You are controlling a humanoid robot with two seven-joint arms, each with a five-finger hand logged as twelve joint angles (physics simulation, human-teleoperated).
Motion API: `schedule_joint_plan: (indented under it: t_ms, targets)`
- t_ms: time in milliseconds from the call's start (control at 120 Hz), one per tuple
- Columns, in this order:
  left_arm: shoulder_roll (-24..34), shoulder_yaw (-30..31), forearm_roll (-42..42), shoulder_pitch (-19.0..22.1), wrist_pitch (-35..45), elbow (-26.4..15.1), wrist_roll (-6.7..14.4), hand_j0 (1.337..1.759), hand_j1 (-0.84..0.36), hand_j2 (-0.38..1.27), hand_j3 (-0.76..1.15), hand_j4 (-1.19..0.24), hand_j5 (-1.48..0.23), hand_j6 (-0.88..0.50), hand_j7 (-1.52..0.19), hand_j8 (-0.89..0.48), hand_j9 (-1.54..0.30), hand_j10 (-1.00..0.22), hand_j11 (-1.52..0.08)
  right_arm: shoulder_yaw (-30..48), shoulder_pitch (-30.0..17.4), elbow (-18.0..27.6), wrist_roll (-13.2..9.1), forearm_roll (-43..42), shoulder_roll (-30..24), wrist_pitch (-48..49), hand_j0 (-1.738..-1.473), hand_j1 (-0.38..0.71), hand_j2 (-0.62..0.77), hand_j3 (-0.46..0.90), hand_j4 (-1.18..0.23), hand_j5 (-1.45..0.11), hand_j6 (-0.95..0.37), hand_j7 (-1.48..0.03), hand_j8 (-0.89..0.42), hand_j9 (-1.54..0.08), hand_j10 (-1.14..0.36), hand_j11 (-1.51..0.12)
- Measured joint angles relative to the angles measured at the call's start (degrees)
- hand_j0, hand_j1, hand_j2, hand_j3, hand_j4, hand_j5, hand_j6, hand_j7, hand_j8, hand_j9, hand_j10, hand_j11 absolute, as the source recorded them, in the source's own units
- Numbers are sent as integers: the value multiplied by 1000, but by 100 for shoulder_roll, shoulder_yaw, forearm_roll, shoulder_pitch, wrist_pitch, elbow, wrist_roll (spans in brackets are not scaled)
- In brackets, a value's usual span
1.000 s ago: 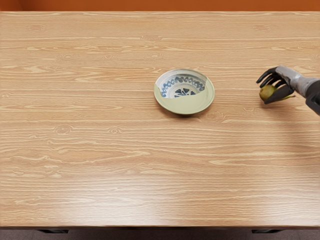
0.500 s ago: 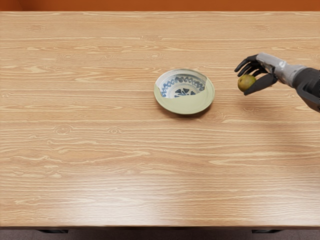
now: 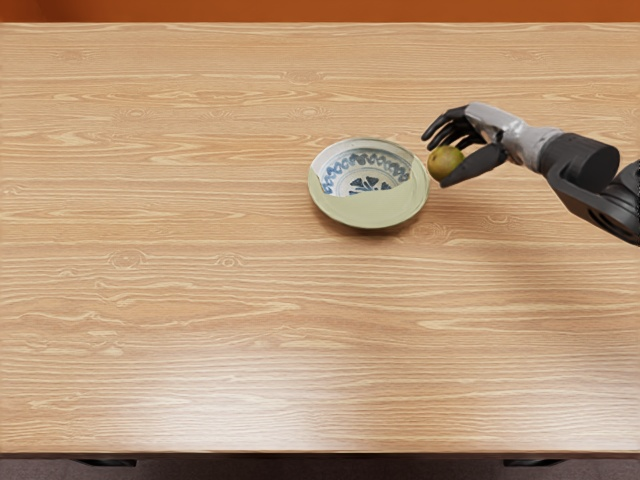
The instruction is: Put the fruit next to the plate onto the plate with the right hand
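A yellow-green fruit (image 3: pixel 444 160) is held above the table in my right hand (image 3: pixel 458 150), whose dark fingers curl around it. The hand hovers just right of the plate (image 3: pixel 392 205), a cream dish with a blue pattern in its middle, sitting near the table's centre. The fruit is close to the plate's right rim, not over its middle. The right arm (image 3: pixel 585 175) reaches in from the picture's right edge. No left arm shows.
The wooden table (image 3: pixel 200 300) spreads wide around the plate. Its far edge meets an orange wall at the top; its front edge runs along the bottom.
The right hand lifted the fruit off the table at the far right and carried it leftward, now almost at the plate's right rim. The plate has not moved.
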Motion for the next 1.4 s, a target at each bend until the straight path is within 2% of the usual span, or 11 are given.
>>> schedule_joint_plan:
  t_ms: [350, 792, 1000, 1192, 1325, 1400]
  targets:
    - [0, 0, 0, -5, 1, 0, 0, 1658, 348, 0, 0, -1, -1, -2, -1, -2, -1, -1, -1, 229, 39, -19, -129, 5, 538, -22, -1657, 221, 152, 0, -556, -734, -560, -727, -428, -728, -466, -728]
    - [0, 1, 0, -4, 0, 0, 0, 1658, 348, 0, 0, -1, -1, -2, -1, -2, -1, -1, -1, 113, 38, -173, -197, -24, 1397, -51, -1658, 215, 217, 0, -545, -736, -553, -722, -462, -725, -506, -712]
    - [0, 0, 0, 1, 1, 0, 1, 1658, 348, 0, 0, -1, -1, -2, -1, -2, -1, -1, -1, 51, 54, -323, -200, -49, 1581, -64, -1658, 215, 155, 0, -537, -715, -542, -706, -447, -708, -480, -703]
    - [0, 0, 0, -4, 0, 0, -1, 1658, 348, 0, 0, -1, -1, -2, -1, -2, -1, -1, -1, -94, 66, -339, -194, -76, 1735, -583, -1658, -84, 55, 0, -248, -329, -251, -325, -213, -326, -226, -324]
    - [0, 0, 0, -1, 0, 0, 0, 1658, 348, 0, 0, -1, -1, -2, -1, -2, -1, -1, -1, -109, 79, -327, -198, -68, 1689, -645, -1658, -199, 27, 0, -140, -185, -142, -183, -122, -184, -129, -183]
    - [0, 0, 0, -4, 0, 0, -1, 1658, 348, 0, 0, -1, -1, -2, -1, -2, -1, -1, -1, 24, 100, -255, -358, 6, 1445, -308, -1658, -240, 19, 0, -102, -134, -103, -132, -89, -133, -93, -132]
